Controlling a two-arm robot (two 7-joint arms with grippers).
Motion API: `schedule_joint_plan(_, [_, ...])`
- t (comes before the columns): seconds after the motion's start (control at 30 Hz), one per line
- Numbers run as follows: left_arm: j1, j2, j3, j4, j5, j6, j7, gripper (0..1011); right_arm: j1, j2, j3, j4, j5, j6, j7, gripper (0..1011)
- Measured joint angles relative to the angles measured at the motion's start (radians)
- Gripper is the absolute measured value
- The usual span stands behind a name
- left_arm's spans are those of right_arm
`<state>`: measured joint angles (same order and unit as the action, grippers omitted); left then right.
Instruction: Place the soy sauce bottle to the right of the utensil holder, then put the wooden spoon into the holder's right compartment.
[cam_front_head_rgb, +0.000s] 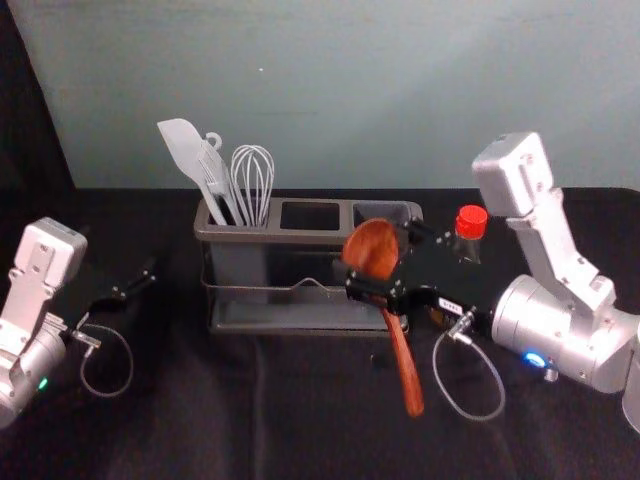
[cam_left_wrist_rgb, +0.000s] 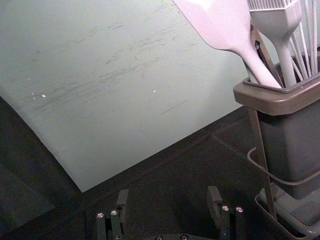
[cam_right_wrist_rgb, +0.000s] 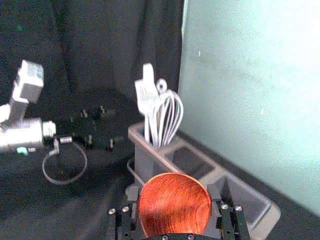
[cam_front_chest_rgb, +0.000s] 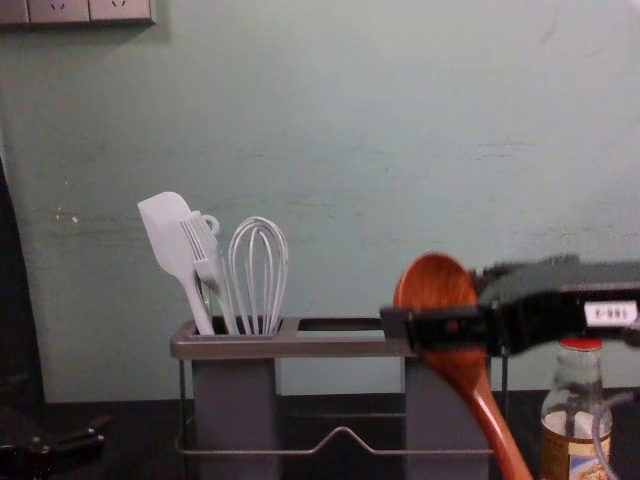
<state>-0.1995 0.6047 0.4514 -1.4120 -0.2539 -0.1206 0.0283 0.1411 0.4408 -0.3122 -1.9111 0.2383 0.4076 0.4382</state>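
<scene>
My right gripper (cam_front_head_rgb: 378, 260) is shut on the wooden spoon (cam_front_head_rgb: 404, 365) near its bowl, in front of the holder's right end. The spoon tilts, bowl up and handle down toward the front. In the right wrist view the spoon's bowl (cam_right_wrist_rgb: 174, 205) sits between the fingers of my right gripper (cam_right_wrist_rgb: 173, 192). The utensil holder (cam_front_head_rgb: 270, 236) has its right compartment (cam_front_chest_rgb: 447, 420) partly behind the spoon. The soy sauce bottle (cam_front_head_rgb: 469, 230), red-capped, stands upright right of the holder, partly hidden by the right arm. My left gripper (cam_front_head_rgb: 138, 283) is open and empty left of the holder; the left wrist view shows the left gripper (cam_left_wrist_rgb: 168, 192) too.
A white spatula (cam_front_head_rgb: 184, 150), a brush (cam_front_chest_rgb: 206, 250) and a whisk (cam_front_head_rgb: 252, 180) stand in the holder's left compartment. A wire rail (cam_front_chest_rgb: 300, 452) runs across the holder's front. Behind the dark-covered table (cam_front_head_rgb: 180, 420) rises a pale green wall (cam_front_head_rgb: 330, 90).
</scene>
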Motion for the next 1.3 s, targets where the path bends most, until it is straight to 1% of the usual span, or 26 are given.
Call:
schedule_joint_plan(0.07, [0.000,0.000,0.000,0.000,0.000,0.000,0.000,1011,-0.003,0.002,0.004,-0.009,0.004,-0.022,-0.001,838])
schedule_joint_plan(0.1, [0.000,0.000,0.000,0.000,0.000,0.000,0.000,1011,-0.006,0.004,0.010,-0.018,0.008,-0.046,-0.003,837])
schedule_joint_plan(0.13, [0.000,0.000,0.000,0.000,0.000,0.000,0.000,1011,-0.007,0.004,0.012,-0.022,0.010,-0.056,-0.006,837])
schedule_joint_plan(0.2, [0.000,0.000,0.000,0.000,0.000,0.000,0.000,1012,-0.005,0.003,0.018,-0.034,0.012,-0.083,-0.019,837])
schedule_joint_plan(0.27, [0.000,0.000,0.000,0.000,0.000,0.000,0.000,1011,0.001,0.001,0.019,-0.040,0.012,-0.098,-0.029,837])
schedule_joint_plan(0.4, [0.000,0.000,0.000,0.000,0.000,0.000,0.000,1011,0.027,-0.006,0.019,-0.044,0.011,-0.126,-0.049,837])
schedule_joint_plan(0.5, [0.000,0.000,0.000,0.000,0.000,0.000,0.000,1011,0.059,-0.014,0.019,-0.033,0.022,-0.143,-0.052,838])
schedule_joint_plan(0.6, [0.000,0.000,0.000,0.000,0.000,0.000,0.000,1011,0.107,-0.028,0.019,-0.008,0.039,-0.152,-0.057,837])
schedule_joint_plan(0.63, [0.000,0.000,0.000,0.000,0.000,0.000,0.000,1012,0.107,-0.028,0.019,-0.008,0.039,-0.152,-0.057,837])
schedule_joint_plan(0.67, [0.000,0.000,0.000,0.000,0.000,0.000,0.000,1011,0.128,-0.033,0.018,0.005,0.044,-0.153,-0.060,836])
schedule_joint_plan(0.77, [0.000,0.000,0.000,0.000,0.000,0.000,0.000,1011,0.162,-0.044,0.012,0.029,0.047,-0.153,-0.067,837])
schedule_joint_plan(0.8, [0.000,0.000,0.000,0.000,0.000,0.000,0.000,1011,0.188,-0.052,0.006,0.049,0.049,-0.153,-0.071,837])
schedule_joint_plan(0.87, [0.000,0.000,0.000,0.000,0.000,0.000,0.000,1011,0.215,-0.060,0.000,0.072,0.050,-0.153,-0.076,837])
schedule_joint_plan(0.97, [0.000,0.000,0.000,0.000,0.000,0.000,0.000,1011,0.279,-0.083,-0.010,0.130,0.061,-0.149,-0.083,837])
schedule_joint_plan(1.07, [0.000,0.000,0.000,0.000,0.000,0.000,0.000,1012,0.316,-0.096,-0.017,0.167,0.066,-0.145,-0.088,837])
schedule_joint_plan(1.1, [0.000,0.000,0.000,0.000,0.000,0.000,0.000,1012,0.338,-0.103,-0.021,0.191,0.068,-0.143,-0.091,837])
schedule_joint_plan(1.27, [0.000,0.000,0.000,0.000,0.000,0.000,0.000,1011,0.393,-0.120,-0.033,0.257,0.070,-0.139,-0.098,837])
schedule_joint_plan(1.3, [0.000,0.000,0.000,0.000,0.000,0.000,0.000,1011,0.407,-0.123,-0.036,0.279,0.070,-0.139,-0.099,837])
